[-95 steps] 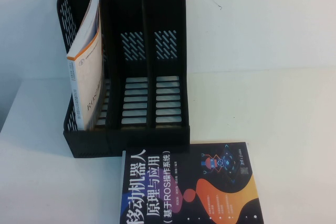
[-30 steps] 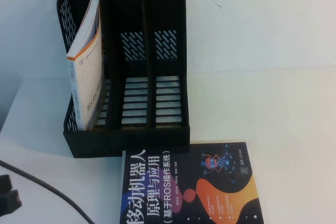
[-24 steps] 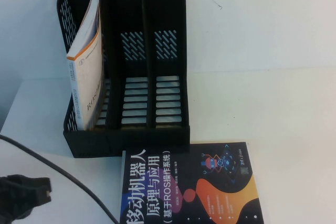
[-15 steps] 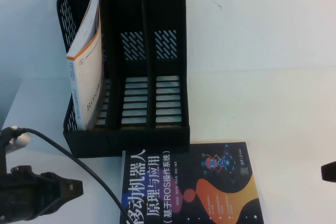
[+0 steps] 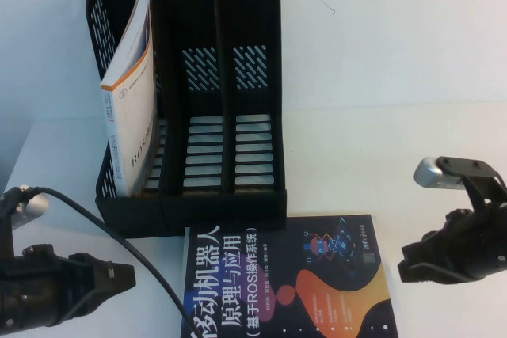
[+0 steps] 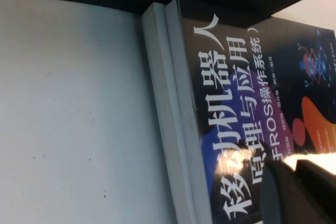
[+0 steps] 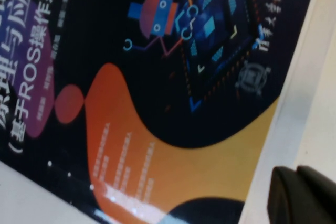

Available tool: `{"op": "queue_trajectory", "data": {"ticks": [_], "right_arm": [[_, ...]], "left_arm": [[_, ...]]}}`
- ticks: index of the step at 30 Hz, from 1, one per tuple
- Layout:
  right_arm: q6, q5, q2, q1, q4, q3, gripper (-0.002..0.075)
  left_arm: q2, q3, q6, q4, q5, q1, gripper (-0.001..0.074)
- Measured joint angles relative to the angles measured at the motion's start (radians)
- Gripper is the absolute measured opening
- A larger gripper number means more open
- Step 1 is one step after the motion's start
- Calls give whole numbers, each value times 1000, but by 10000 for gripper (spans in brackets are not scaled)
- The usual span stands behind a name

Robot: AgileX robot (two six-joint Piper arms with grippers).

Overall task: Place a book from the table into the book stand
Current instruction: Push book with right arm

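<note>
The book [image 5: 287, 279] lay flat on the table [image 5: 396, 156], just in front of the book stand [image 5: 190, 100]. The left gripper [image 5: 127, 279], closed and empty, hovered left of the book; the right gripper [image 5: 408, 267], also closed, hovered right.

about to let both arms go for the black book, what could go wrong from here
The book lies flat against the book stand, so lifting it may nudge the stand. Both the left pincer and right pincer are shut at its sides and may push it instead of gripping.

Black paperback book [image 5: 289, 279] flat on white table [image 5: 412, 156], just before black three-compartment book stand [image 5: 202, 195]
</note>
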State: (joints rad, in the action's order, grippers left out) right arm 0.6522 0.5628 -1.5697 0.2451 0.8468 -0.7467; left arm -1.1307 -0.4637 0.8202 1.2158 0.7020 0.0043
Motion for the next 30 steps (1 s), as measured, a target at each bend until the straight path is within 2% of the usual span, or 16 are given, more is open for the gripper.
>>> {"op": "queue_trajectory", "data": {"ticks": [5,17,20,26,30], "right_arm": [[-1,7,-104,0,0,-77,0],[-17,4,-182,34,0,-97,1],[-19,-3,-182,76,0,-104,1],[-23,-14,-182,148,0,-129,1],[-23,-13,-182,152,2,-161,1]], "left_arm": [[0,0,0,4,5,0,64],[-6,0,0,98,-49,0,94],[-6,0,2,100,-51,0,157],[-6,0,-3,97,-51,0,363],[-6,0,-32,94,-65,0,393]]}}
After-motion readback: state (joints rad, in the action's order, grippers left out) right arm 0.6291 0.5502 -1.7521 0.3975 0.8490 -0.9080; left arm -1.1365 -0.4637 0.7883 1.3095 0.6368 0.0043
